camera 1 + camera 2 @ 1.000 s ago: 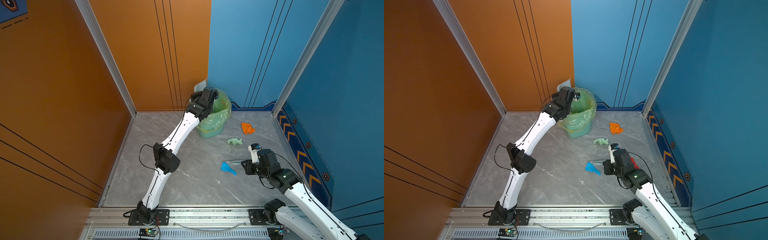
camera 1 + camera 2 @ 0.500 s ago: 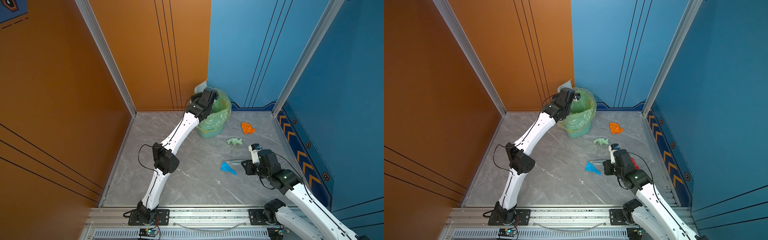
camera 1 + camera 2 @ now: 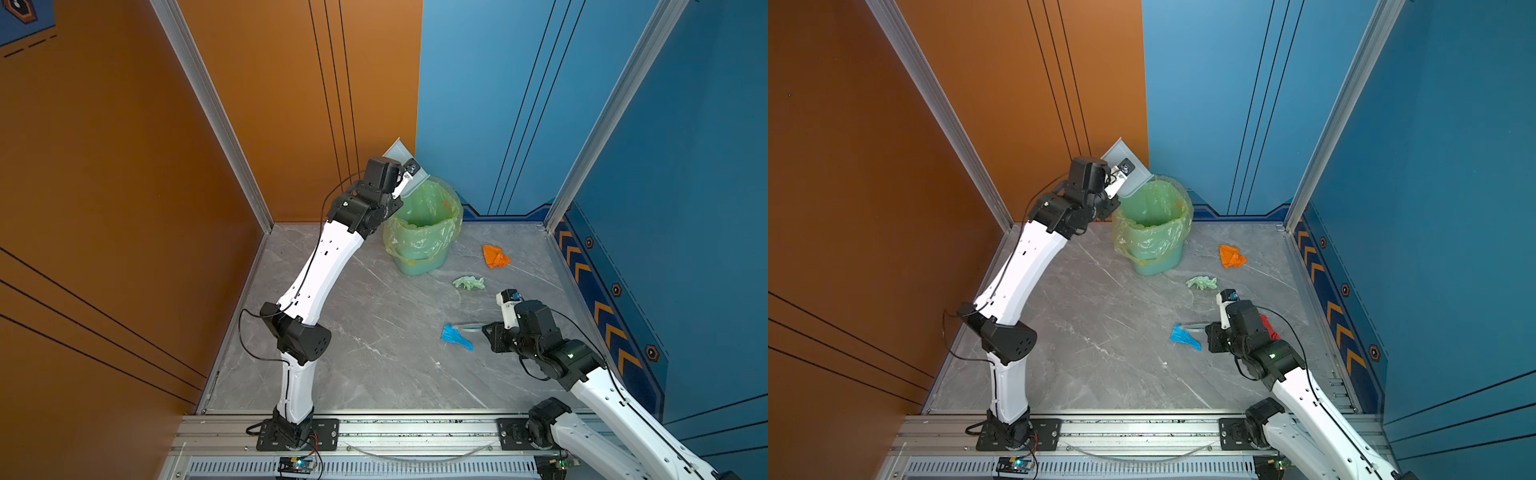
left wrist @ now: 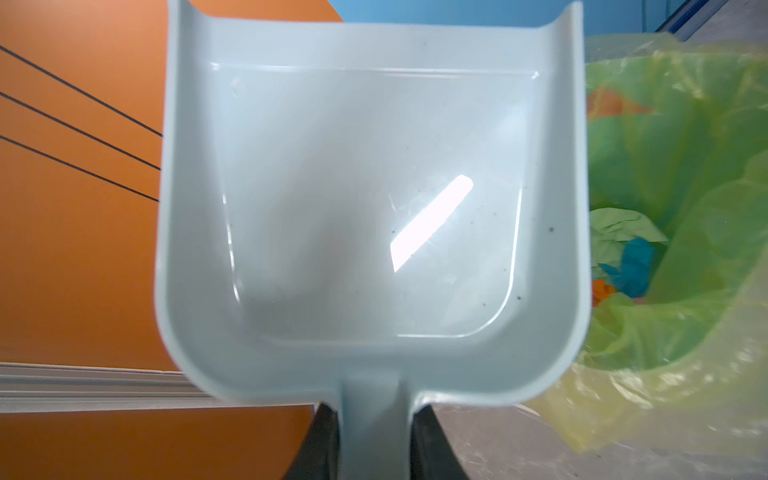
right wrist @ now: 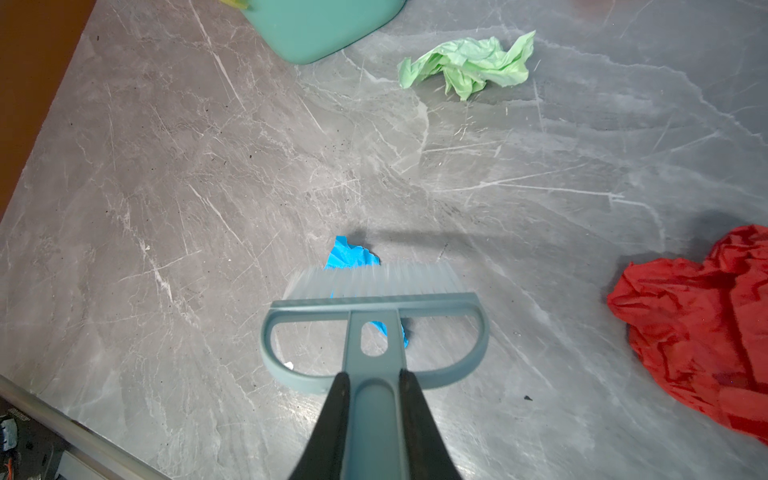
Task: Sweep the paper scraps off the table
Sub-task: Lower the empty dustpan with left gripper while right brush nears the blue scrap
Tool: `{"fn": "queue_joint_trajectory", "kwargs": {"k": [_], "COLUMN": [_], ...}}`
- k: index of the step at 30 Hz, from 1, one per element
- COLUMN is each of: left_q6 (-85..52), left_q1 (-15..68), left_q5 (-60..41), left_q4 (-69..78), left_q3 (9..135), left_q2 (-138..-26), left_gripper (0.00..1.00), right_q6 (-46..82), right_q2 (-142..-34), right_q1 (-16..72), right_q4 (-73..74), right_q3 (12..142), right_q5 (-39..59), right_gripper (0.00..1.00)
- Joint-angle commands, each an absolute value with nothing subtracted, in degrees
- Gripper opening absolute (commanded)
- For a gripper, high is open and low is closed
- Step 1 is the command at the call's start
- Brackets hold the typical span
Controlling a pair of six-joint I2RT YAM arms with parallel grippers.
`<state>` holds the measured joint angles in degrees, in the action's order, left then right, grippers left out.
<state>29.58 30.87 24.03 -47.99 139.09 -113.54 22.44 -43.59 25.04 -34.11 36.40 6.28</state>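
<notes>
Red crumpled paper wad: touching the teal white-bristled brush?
Apart: the right wrist view shows bare grey marble table between the red crumpled paper wad and the teal white-bristled brush.

Twin tabletop robots in matching livery: the left arm (image 3: pixel 328 266) and right arm (image 3: pixel 615 411) each wear glossy white, curved link shells between matte black joint blocks. The left arm's black elbow housing (image 3: pixel 307 338) is dotted with small vent holes, and a thin black cable (image 3: pixel 243 332) loops out beside it. A green indicator light (image 3: pixel 571 355) glows on the right arm's black forearm. Black base plates (image 3: pixel 326 432) show screw heads. The right gripper (image 5: pixel 373 374) has plain black, tapered fingers (image 5: pixel 332 428).
</notes>
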Motion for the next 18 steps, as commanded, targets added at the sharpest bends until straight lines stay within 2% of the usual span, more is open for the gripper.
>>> {"fn": "queue_joint_trajectory", "kwargs": {"k": [1,10,18], "left_q6": [21.3,11.2,6.6], "left_q1": [30.4,30.1,31.5], "left_q5": [14.6,1.5,-2.7], "left_q4": [-51.7,-51.9,-51.7], "left_q3": [134.6,120.5,108.6], "left_q2": [-110.8,-101.4,-96.1], "left_gripper": [0.0,0.0,0.0], "right_q6": [23.3,23.3,23.6], "right_q2": [-43.4,-45.5,-48.9], "right_q1": [25.7,26.8,27.7], "right_q4": [-36.2,-36.3,-34.6], "right_q3": [37.1,38.0,38.6], "right_q5": [6.4,5.8,5.2], "right_gripper": [0.0,0.0,0.0]}}
